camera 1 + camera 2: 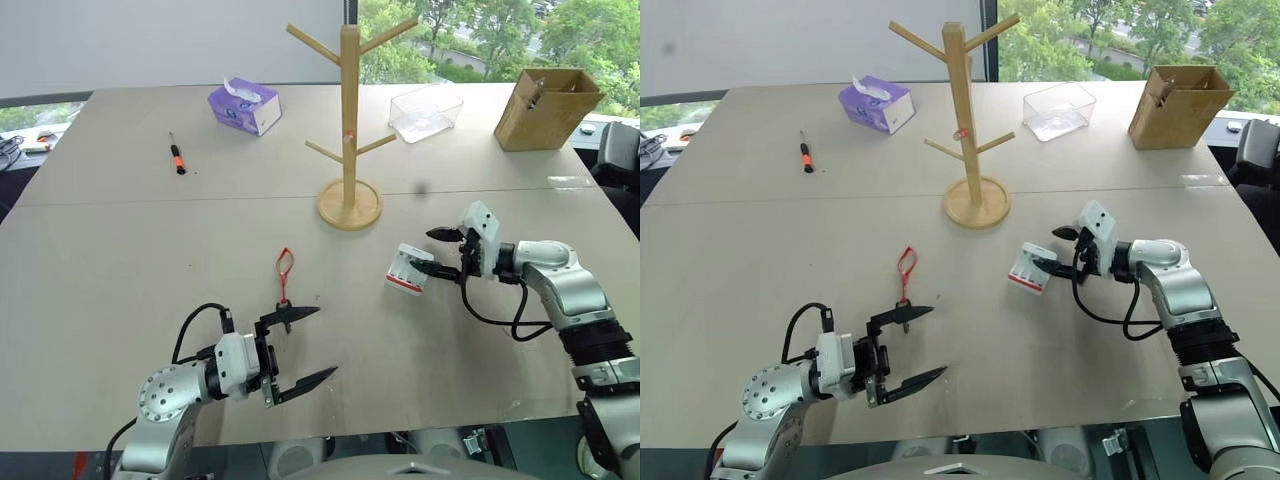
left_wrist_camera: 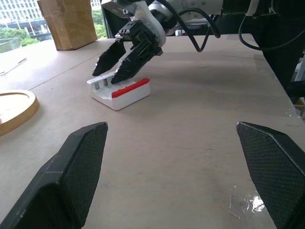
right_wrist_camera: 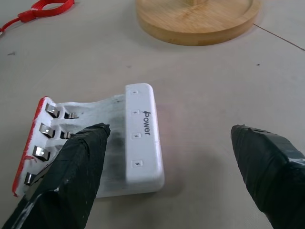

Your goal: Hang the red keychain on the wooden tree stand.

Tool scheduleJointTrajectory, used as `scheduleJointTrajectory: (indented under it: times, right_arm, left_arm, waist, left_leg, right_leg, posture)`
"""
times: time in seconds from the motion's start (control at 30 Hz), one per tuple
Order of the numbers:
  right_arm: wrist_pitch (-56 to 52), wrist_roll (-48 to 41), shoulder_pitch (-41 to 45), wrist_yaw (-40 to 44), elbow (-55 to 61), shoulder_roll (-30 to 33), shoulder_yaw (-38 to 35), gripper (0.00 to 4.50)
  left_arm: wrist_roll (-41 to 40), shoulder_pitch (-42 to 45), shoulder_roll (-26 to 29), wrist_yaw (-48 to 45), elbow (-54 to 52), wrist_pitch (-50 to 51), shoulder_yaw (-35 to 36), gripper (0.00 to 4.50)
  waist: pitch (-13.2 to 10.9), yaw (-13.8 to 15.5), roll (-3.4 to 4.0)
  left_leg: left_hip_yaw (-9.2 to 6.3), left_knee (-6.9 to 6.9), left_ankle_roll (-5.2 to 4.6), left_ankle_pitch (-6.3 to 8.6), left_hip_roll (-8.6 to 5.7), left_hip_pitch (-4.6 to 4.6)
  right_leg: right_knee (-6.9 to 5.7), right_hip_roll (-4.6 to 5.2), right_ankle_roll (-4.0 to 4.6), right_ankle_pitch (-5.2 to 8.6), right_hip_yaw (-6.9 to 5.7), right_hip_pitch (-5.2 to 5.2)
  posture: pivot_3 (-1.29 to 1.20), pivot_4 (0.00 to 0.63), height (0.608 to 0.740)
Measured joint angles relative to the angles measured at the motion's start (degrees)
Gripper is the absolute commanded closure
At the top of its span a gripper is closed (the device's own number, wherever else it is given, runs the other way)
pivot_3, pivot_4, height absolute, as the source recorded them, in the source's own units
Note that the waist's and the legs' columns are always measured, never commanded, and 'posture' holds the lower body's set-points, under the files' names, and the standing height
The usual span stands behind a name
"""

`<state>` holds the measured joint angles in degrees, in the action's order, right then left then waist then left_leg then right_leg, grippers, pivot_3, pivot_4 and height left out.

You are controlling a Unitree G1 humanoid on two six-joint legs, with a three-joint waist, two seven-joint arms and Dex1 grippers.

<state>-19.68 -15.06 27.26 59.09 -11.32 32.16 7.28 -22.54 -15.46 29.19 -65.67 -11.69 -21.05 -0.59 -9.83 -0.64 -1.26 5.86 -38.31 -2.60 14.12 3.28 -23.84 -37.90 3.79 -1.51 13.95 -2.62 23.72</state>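
Red keychain [image 1: 285, 273] beside open left pincer [image 1: 306, 346]

Matt tabletop [image 1: 150, 250] — light-wood tree stand [image 1: 349, 120], glossy white plastic charger [image 3: 138, 143].

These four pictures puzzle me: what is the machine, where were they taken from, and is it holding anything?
It is a two-armed robot at a table. Two pictures come from cameras in its head, two from its wrists. The left end effector and right end effector are both open and hold nothing. On the table lie a red keychain, a wooden tree stand, a white battery charger by the right end effector, a screwdriver, a tissue box, a clear tub and a cardboard box.
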Motion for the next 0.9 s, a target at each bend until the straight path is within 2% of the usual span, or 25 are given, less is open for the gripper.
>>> scheduleJointTrajectory:
  times: [0.13,0.17,0.27,0.4,0.47,0.73,0.8,0.9]
  right_arm:
    - [0.0,0.7,0.0,-0.1,0.0,-0.3,0.6,0.15]
    - [-0.1,0.9,0.0,-0.1,0.1,-0.3,0.8,0.38]
    - [-0.2,0.8,0.0,0.4,0.2,-0.4,0.9,1.30]
    - [0.0,0.5,0.0,0.4,0.7,-0.6,0.5,3.32]
    - [-0.1,0.6,0.0,0.4,1.0,-0.5,0.4,4.00]
    - [-0.8,-0.2,-0.1,0.1,1.2,-0.8,0.0,4.00]
    - [-1.4,-1.1,0.2,-1.3,0.9,-2.1,-1.4,4.00]
    - [-2.5,-2.3,5.9,-7.8,-5.1,-5.7,-5.8,4.00]
  left_arm:
    - [0.2,0.0,0.0,0.6,0.1,-0.5,-0.1,0.00]
    - [0.4,0.1,-0.1,0.8,0.2,-0.5,-0.1,0.00]
    - [0.6,0.6,-0.1,1.1,1.0,-0.6,-0.3,0.00]
    - [0.6,1.1,-0.1,1.2,1.2,-0.6,-0.5,0.00]
    - [0.6,1.2,-0.1,1.2,1.2,-0.6,-0.5,0.00]
    - [0.9,1.2,-0.1,1.7,1.7,-0.6,-0.6,0.00]
    - [1.0,1.2,-0.2,2.0,1.7,-0.7,-0.6,0.00]
    - [1.0,1.5,-0.7,2.9,1.8,-0.7,-0.7,0.00]
  waist:
    - [0.0,0.0,0.00]
    - [0.0,0.0,0.00]
    - [0.0,0.0,0.00]
    - [0.0,0.0,0.01]
    - [0.0,0.0,-0.02]
    - [0.0,0.0,-0.01]
    - [0.0,0.0,-0.01]
    - [0.0,-0.2,0.06]
  left_leg:
    - [0.00,0.00,0.00,0.00,0.00,0.00]
    - [0.00,0.00,0.00,0.00,0.00,0.00]
    - [0.00,0.00,0.00,0.00,0.00,0.01]
    - [0.00,0.00,0.00,0.00,0.00,0.02]
    - [-0.01,0.00,0.00,0.00,0.01,0.02]
    - [0.00,0.00,0.00,0.00,0.01,0.01]
    - [0.00,0.00,0.00,0.00,0.01,0.01]
    - [0.05,0.00,0.00,0.00,0.00,0.02]
  right_leg:
    - [0.00,0.00,0.00,0.00,0.00,0.00]
    - [0.00,0.00,0.00,0.00,0.00,0.00]
    - [0.00,0.00,0.00,0.00,-0.01,0.00]
    - [0.00,0.01,0.00,0.00,0.00,-0.01]
    - [-0.01,0.00,0.00,0.00,-0.01,-0.01]
    - [-0.01,0.00,0.00,0.00,0.00,0.00]
    - [-0.01,0.00,0.00,0.00,0.00,0.00]
    - [-0.04,0.00,0.00,-0.01,0.04,0.01]
  posture:
    - [0.00,0.150,0.740]
    - [0.00,0.150,0.740]
    - [0.00,0.150,0.740]
    - [0.00,0.150,0.740]
    - [0.00,0.150,0.740]
    - [0.00,0.150,0.740]
    - [0.00,0.150,0.740]
    - [0.00,0.150,0.740]
